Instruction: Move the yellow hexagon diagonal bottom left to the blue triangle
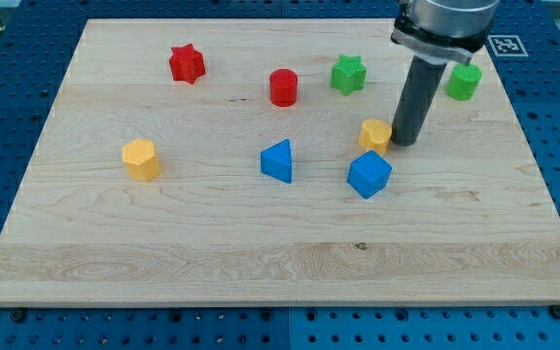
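My tip rests on the board at the view's right, touching the right side of a small yellow block whose exact shape I cannot make out. A second yellow block, which looks hexagonal, sits at the view's left. The blue triangle lies near the middle, left of and slightly below the small yellow block. The left yellow block is far to the triangle's left at about the same height. No gripper is present.
A blue cube sits just below the small yellow block and the tip. A red star, red cylinder, green star and green cylinder stand along the top. The wooden board lies on a blue perforated table.
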Action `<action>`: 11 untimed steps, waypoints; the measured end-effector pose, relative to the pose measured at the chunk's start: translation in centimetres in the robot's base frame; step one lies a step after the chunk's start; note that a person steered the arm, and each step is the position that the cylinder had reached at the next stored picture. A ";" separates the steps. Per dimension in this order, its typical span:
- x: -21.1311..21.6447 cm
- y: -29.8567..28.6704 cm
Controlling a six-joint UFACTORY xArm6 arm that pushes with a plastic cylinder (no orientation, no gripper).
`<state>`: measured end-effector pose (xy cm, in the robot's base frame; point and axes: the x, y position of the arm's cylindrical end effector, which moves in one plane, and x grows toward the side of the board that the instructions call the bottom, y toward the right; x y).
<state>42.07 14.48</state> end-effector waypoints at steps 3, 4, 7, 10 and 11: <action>2.2 -8.6; 0.1 -9.0; 1.6 -28.6; 4.7 -29.7; 5.9 -22.3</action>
